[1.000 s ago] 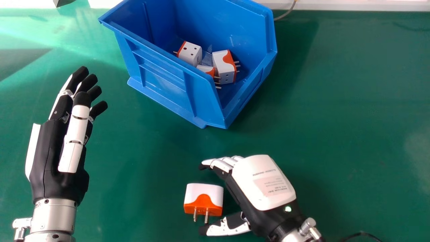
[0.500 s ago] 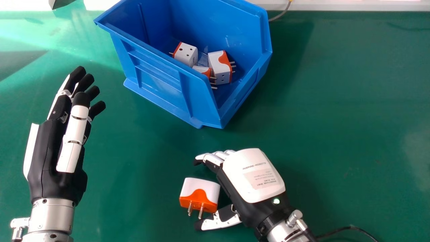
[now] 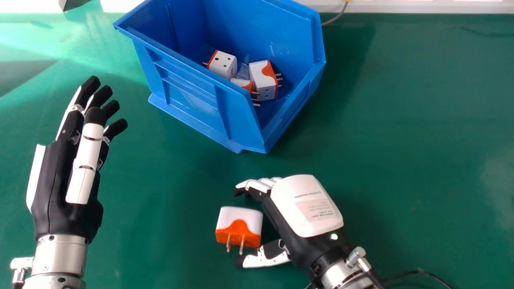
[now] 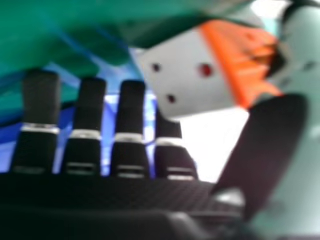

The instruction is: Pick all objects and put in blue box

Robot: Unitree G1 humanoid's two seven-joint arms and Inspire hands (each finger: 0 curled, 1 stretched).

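Thumb and fingers spread apart, the robot's right hand [image 3: 307, 212] brackets a white-and-orange adapter [image 3: 240, 228] on the near side of the blue box [image 3: 192, 94] holding more adapters [image 3: 262, 82]; the open left hand [image 3: 60, 188] shows at left

Hands observed: 2, both unclenched. Left hand [image 3: 60, 180]: at the head view's left, fingers [image 3: 86, 90] extended away from the silver forearm [image 3: 59, 257], thumb [image 3: 86, 160] in front of the palm. Right hand [image 3: 307, 208]: back upward, fingers [image 3: 257, 185] slightly bent, thumb [image 3: 265, 257] spread well apart from them.
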